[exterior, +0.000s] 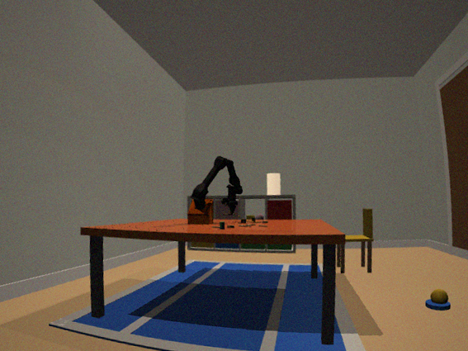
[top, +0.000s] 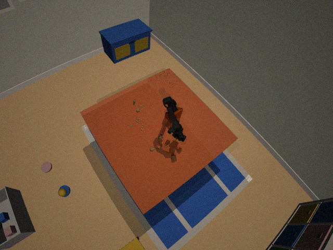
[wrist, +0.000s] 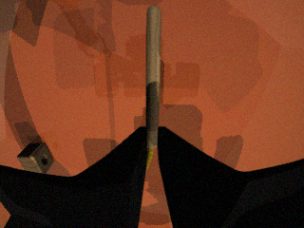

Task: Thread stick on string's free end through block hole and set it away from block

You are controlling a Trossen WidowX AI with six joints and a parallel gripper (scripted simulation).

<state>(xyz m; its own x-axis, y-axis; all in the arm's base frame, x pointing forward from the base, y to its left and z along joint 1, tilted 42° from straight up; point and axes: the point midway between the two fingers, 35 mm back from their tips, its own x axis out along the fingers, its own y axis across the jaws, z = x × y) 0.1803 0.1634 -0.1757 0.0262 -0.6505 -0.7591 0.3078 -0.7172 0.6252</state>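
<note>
Gripper (wrist: 152, 142): nearly closed, its two dark fingers pinching the stick at one end; it hangs above the table, touching nothing else.
Stick (wrist: 152, 57): a thin, round wooden rod with a blunt tip, pale at the far half and shaded near the fingers; it juts straight out from the fingertips, off the table.
String (top: 167, 145): a yellowish strand running from under the gripper down to the button; a short yellow bit also shows between the fingers in the wrist view.
Button (top: 152, 148): small round tan disc lying flat on the table, near the front of the arm's shadow.
Block (wrist: 36, 158): small greyish cube with a round hole in one face, on the table to the left of the fingers in the wrist view, apart from the stick.
Loose sticks (top: 137, 122): a few pale slivers scattered on the table, well apart from the gripper.
Table (top: 129, 161): flat, smooth orange-red top on dark square legs.
</note>
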